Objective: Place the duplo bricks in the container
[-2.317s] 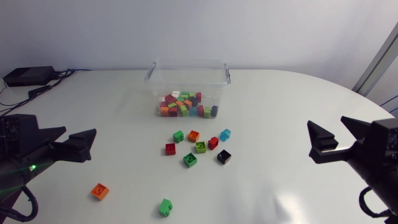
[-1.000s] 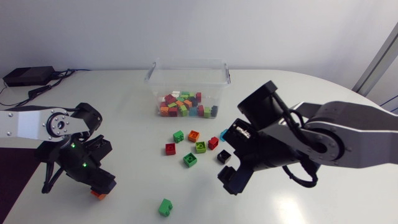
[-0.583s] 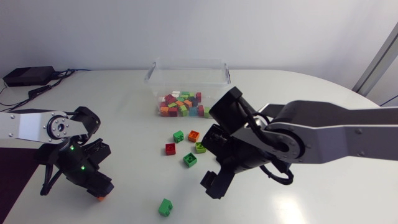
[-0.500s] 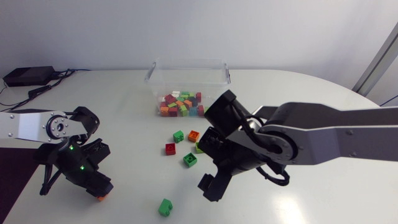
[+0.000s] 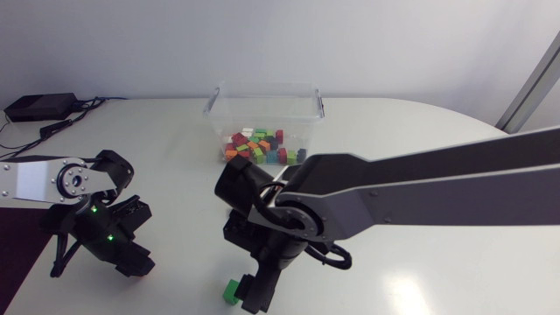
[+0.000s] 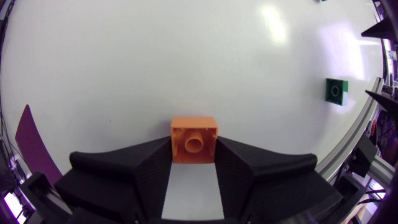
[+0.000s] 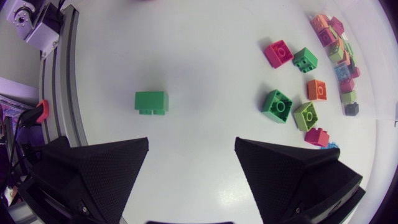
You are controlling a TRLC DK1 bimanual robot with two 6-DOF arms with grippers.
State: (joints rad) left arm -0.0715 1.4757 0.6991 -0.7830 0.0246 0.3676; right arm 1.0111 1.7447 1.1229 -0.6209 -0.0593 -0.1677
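The left gripper (image 6: 194, 159) is clamping the orange brick (image 6: 194, 138) from both sides, ready for lifting. The right gripper (image 7: 191, 144) is hanging wide open just short of the green brick (image 7: 151, 102), apparently to straddle it. Farther back on the table (image 5: 420, 140), the container (image 5: 262, 87) is holding many bricks.

Bright orange brick (image 6: 193, 139) against the matte black left claw (image 6: 193, 152). Solid green brick (image 7: 151, 102) out on glossy white worktop (image 7: 205, 74). Black again on the right claw (image 7: 191, 152). Clear container (image 5: 262, 96), with a red, green, orange and pink jumble inside.
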